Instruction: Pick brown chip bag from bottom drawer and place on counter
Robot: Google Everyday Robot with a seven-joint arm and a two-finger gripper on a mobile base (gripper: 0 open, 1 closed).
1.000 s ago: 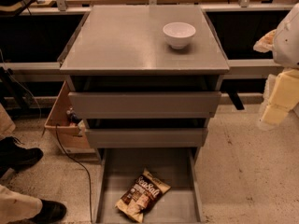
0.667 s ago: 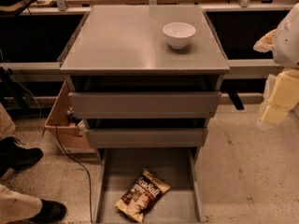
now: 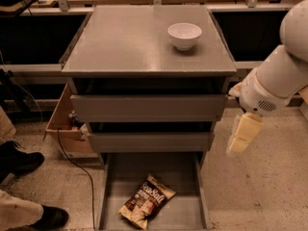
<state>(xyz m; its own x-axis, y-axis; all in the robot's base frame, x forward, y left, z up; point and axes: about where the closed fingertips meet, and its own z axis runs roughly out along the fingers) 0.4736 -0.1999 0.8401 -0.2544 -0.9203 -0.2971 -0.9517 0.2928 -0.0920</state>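
We're seeing a dark brown chip bag (image 3: 147,201) with tan ends and white lettering in the grey bottom drawer (image 3: 144,170), a white bowl (image 3: 184,35) on the grey counter (image 3: 130,37), the cream gripper (image 3: 236,148) hanging beside the grey drawer fronts (image 3: 149,107).

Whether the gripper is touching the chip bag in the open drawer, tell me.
Apart. The camera view shows the gripper hanging beside the cabinet, outside the bottom drawer; the chip bag lies on the drawer floor, a clear gap between them.
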